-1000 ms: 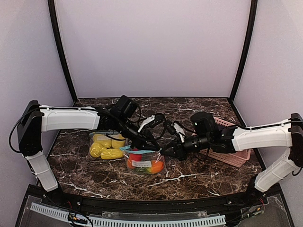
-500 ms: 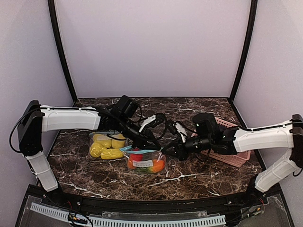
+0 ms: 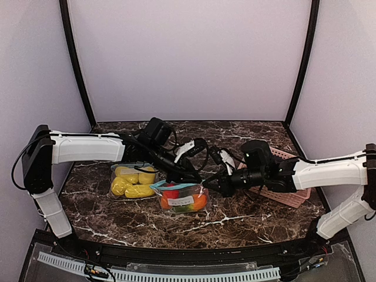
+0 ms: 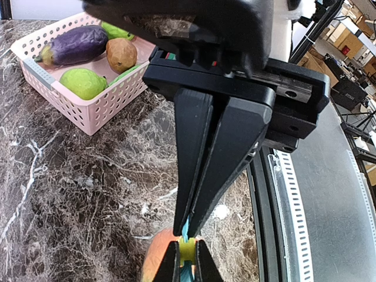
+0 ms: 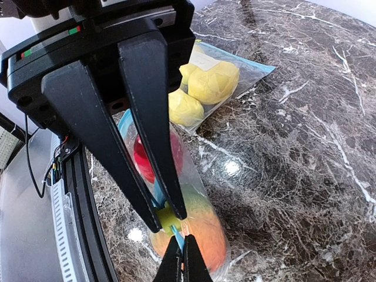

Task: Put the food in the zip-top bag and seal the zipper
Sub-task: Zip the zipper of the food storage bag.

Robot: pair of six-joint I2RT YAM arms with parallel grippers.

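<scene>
Clear plastic zip-top bag [image 3: 182, 201] with a blue zipper strip [image 3: 168, 184].

Location: directly beneath both hands, with its bottom apparently resting on the dark marbled tabletop [image 3: 252, 217]. Contents: glossy toy food [image 5: 197, 235] in red, orange and green pieces.

Hazards, as judged:
- The strip may slip out of a pinch. Each grip is at the fingertips only, and the loaded bag could drag on that thin edge.
- The seal may be incomplete. The food bulges close under the mouth and could hold the tracks apart as they are pressed.
- The fingertips may knock together. The two hands meet almost tip to tip on one short stretch of strip.
- The bag may be sealed too soon. A purple, a brown and several green pieces lie in the pink slatted plastic basket [image 4: 88, 111] beyond the right hand.

Pose:
- Left hand [image 5: 168, 219]: the arm reaches low and inward, with the black fingers angled down and drawn close at the tips, pinching the zipper strip.
- Right hand [image 4: 186, 233]: the arm reaches inward from the other side, with the fingers pressed nearly together on the same strip, facing the left hand.

Also present: a second clear bag of yellow pieces [image 3: 132, 182], flat on the tabletop beyond the left hand.
</scene>
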